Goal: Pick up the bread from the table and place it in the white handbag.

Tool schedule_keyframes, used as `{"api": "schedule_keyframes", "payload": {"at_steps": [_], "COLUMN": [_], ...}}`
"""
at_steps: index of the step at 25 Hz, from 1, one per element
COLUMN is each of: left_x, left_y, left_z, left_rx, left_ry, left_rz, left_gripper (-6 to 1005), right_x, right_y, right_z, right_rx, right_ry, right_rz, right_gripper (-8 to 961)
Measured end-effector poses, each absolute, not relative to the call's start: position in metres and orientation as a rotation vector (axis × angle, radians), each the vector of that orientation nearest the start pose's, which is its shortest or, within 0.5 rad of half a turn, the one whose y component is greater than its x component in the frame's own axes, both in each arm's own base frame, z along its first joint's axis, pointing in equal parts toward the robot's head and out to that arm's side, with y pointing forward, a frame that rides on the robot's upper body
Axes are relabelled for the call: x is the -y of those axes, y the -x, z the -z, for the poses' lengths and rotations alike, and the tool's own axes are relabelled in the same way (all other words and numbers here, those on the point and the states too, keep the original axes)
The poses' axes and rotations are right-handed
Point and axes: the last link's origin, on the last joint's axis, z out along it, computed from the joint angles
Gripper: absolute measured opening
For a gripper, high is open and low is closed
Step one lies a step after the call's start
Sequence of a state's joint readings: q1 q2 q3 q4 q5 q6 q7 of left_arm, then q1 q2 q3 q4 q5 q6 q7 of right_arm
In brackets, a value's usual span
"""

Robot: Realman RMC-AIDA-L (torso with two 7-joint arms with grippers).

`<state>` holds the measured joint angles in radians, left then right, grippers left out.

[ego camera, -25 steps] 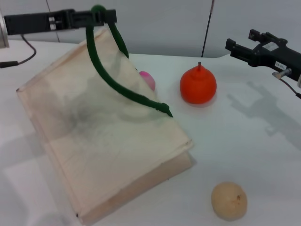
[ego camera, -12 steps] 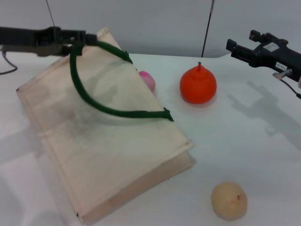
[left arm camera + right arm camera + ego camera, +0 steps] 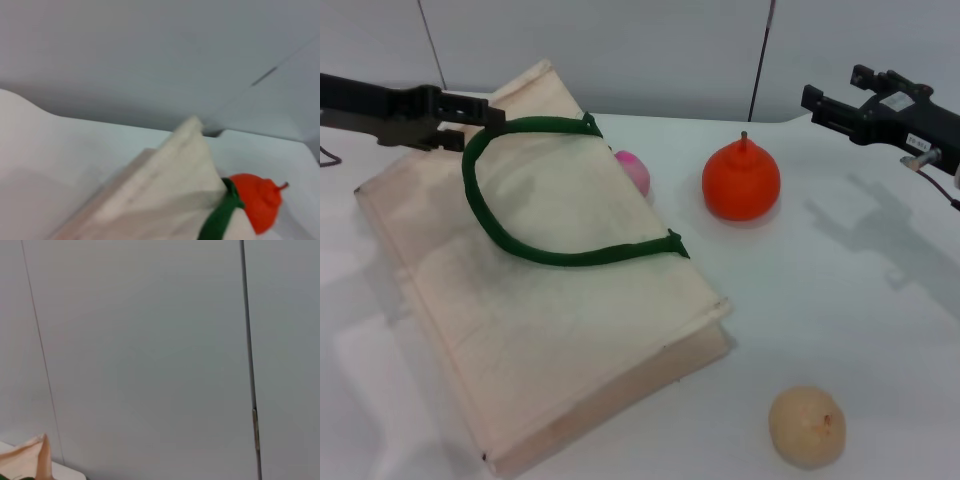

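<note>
The bread does not show in any view. The white handbag [image 3: 540, 290] lies flat on the table, its mouth edge toward the right, and is by far the biggest thing here. Its dark green handle [image 3: 520, 245] rests as a loop on the cloth. My left gripper [image 3: 480, 115] hovers at the bag's far left corner, right at the bend of the handle. The left wrist view shows the bag's corner [image 3: 170, 190] and a bit of handle [image 3: 220, 217]. My right gripper [image 3: 820, 102] is parked high at the far right, away from everything.
An orange pear-shaped fruit [image 3: 741, 182] stands right of the bag, also in the left wrist view [image 3: 260, 200]. A pink object [image 3: 636, 170] peeks out behind the bag's far edge. A round tan ball [image 3: 807, 427] lies near the front right. The table [image 3: 840, 300] is white.
My left gripper has moved left and down. The green handle, held up high a second ago, now lies flat on the bag. The right arm has not moved.
</note>
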<state>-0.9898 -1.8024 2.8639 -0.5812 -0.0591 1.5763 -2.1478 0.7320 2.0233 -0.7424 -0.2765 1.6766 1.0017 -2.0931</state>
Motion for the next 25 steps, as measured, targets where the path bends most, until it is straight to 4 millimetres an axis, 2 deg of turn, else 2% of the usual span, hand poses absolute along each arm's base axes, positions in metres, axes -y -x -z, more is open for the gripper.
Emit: {"api": "schedule_keyframes", "payload": {"at_steps": [7,10,18,25], "left_x": [-0.427,-0.43,-0.442,-0.433], "left_y": [0.268,0.264,0.249,0.245], "left_z": [-0.134,-0.135,-0.134,-0.117], "left_rx": [1.581,1.51,1.152,0.727], "left_ry": [2.158,2.185,2.238,2.188], "left_rz": [0.375,0.399,0.63,0.857], "left_gripper": [880,880,879,878], "right_x": [-0.425,-0.425,-0.427,-0.427], "right_y": [-0.249,-0.249,-0.251,-0.255], "right_z": [0.004,0.004,0.002,0.002], "right_rx": [-0.62,-0.62,-0.623,-0.579], "right_ry": [2.196,2.197,2.18,2.106], "right_rz": [-0.738,-0.738,-0.734,-0.743], "right_gripper": [870,871,871,872]}}
